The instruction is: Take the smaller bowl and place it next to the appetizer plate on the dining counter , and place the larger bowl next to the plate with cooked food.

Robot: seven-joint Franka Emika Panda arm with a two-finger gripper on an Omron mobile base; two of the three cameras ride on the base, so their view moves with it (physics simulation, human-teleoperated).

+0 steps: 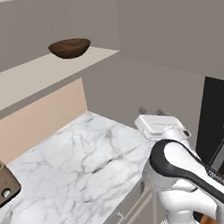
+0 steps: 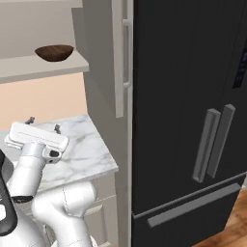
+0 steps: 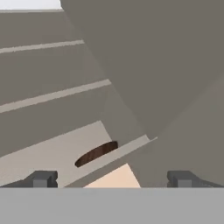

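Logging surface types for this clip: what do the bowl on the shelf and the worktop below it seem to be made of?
The smaller bowl looks like dark brown wood with a smooth, matte finish; faint grain-like streaks show on its side, though a brown glaze can't be ruled out. The worktop looks like polished white marble, going by its grey veining; it could equally be an imitation.

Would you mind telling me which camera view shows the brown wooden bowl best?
The left base view: the brown wooden bowl sits whole, upright and near on the shelf, rim and hollow visible. The right base view shows it whole but smaller, near the left edge. The hand view catches just a dark sliver of it behind the shelf edge.
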